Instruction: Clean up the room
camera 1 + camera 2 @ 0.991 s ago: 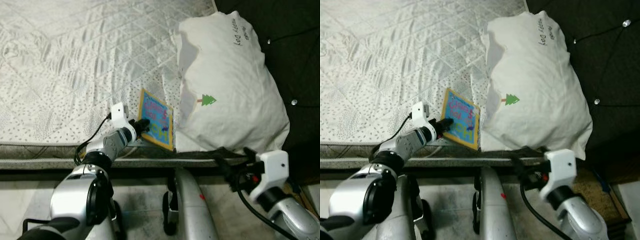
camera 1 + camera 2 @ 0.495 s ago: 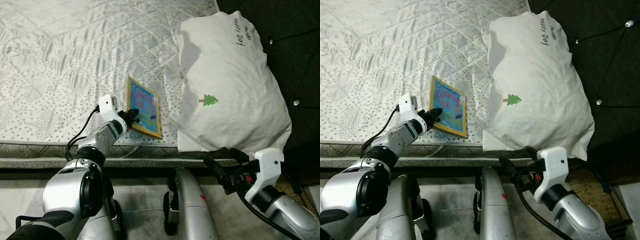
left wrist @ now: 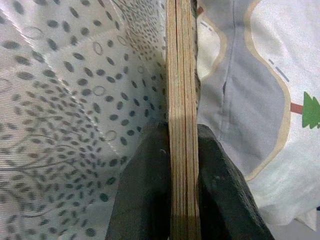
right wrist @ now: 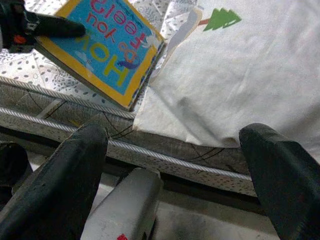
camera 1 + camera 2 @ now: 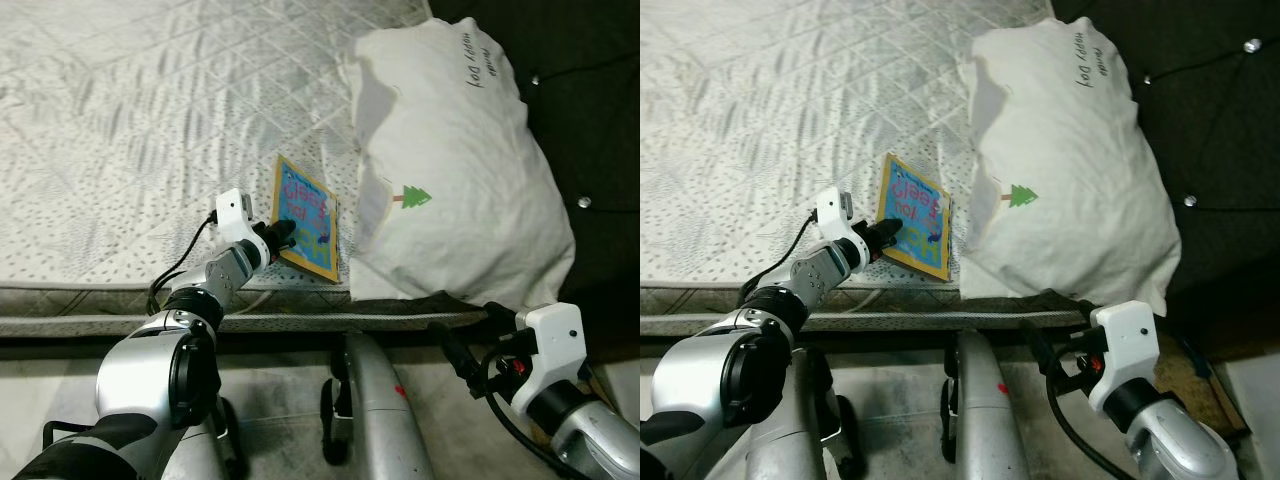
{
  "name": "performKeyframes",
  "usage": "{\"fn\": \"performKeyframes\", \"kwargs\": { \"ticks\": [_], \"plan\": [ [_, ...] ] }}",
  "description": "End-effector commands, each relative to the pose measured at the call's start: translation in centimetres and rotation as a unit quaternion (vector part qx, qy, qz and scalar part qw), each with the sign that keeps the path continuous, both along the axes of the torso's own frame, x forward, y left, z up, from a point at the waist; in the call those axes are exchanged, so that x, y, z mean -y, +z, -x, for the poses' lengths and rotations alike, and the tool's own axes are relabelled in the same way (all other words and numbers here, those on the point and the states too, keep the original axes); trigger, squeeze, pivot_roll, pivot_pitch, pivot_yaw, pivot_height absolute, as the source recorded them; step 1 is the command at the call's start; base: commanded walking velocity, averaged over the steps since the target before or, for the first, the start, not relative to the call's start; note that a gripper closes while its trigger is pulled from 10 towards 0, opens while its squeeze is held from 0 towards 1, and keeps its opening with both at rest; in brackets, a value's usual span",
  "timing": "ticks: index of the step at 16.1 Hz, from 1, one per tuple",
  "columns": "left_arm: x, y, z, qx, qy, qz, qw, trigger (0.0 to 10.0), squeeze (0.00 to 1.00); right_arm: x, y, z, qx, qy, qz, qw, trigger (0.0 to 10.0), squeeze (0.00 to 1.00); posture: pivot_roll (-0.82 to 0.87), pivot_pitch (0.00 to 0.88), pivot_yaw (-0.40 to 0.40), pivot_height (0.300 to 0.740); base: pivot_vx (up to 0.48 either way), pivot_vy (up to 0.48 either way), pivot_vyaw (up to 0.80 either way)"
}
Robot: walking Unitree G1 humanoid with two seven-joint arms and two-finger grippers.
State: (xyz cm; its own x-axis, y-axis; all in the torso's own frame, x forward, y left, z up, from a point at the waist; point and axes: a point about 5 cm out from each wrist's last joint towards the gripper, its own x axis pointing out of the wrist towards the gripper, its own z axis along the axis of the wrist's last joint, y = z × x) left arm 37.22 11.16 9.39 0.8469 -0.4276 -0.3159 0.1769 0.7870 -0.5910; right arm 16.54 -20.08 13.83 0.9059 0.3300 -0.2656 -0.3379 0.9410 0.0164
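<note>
Book: a thick board book [image 5: 305,219] with a blue and yellow cover sits near the edge of the bed [image 5: 120,150], tilted up off the quilt, just beside the white pillow [image 5: 450,170].
Left end effector [image 5: 280,236]: clamped on the book's near edge, one black finger [image 3: 142,200] on each side of the stacked pages.
Right end effector [image 4: 170,175]: fingers spread wide apart, empty, low in front of the mattress edge below the pillow.
Slip risk: the grip looks shallow, on one edge only; a heavy board book could likely pivot or slide out on a quick lift.
Snag risk: the book's far side sits close to the pillow, so a sideways pull might drag the pillow along.
Drop risk: if the book comes loose here, it may fall past the mattress edge to the floor [image 5: 290,420].
</note>
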Motion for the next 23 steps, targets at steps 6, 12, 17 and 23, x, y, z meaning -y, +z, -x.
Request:
{"fn": "performKeyframes", "kwargs": {
  "ticks": [6, 12, 17, 23],
  "plan": [
    [0.9, 0.1, 0.0, -0.002, -0.011, 0.004, 1.000, 10.0, 1.00, 1.1, 0.3, 0.3, 0.007, -0.012, 0.032, 0.999, 10.0, 0.00, -0.38, 0.247, -0.156, 0.587, 0.000, 0.000, 0.00],
    [-0.7, 0.2, -0.2, -0.004, 0.009, -0.030, 1.000, 10.0, 1.00, 1.2, 0.2, 0.1, 0.015, -0.017, 0.037, 0.999, 10.0, 0.00, -0.38, 0.240, -0.150, 0.587, 0.000, 0.000, 0.00],
    [-2.5, -0.3, -0.1, -0.012, 0.015, -0.080, 0.997, 10.0, 1.00, 0.8, 0.1, -0.5, 0.023, -0.010, 0.037, 0.999, 10.0, 0.00, -0.36, 0.225, -0.146, 0.587, 0.000, 0.000, 0.00],
    [-3.7, -1.0, 0.3, -0.022, 0.020, -0.110, 0.994, 10.0, 1.00, 0.0, -0.4, -1.4, 0.031, 0.000, 0.030, 0.999, 10.0, 0.00, -0.33, 0.211, -0.133, 0.587, 0.000, 0.000, 0.00]
  ]
}}
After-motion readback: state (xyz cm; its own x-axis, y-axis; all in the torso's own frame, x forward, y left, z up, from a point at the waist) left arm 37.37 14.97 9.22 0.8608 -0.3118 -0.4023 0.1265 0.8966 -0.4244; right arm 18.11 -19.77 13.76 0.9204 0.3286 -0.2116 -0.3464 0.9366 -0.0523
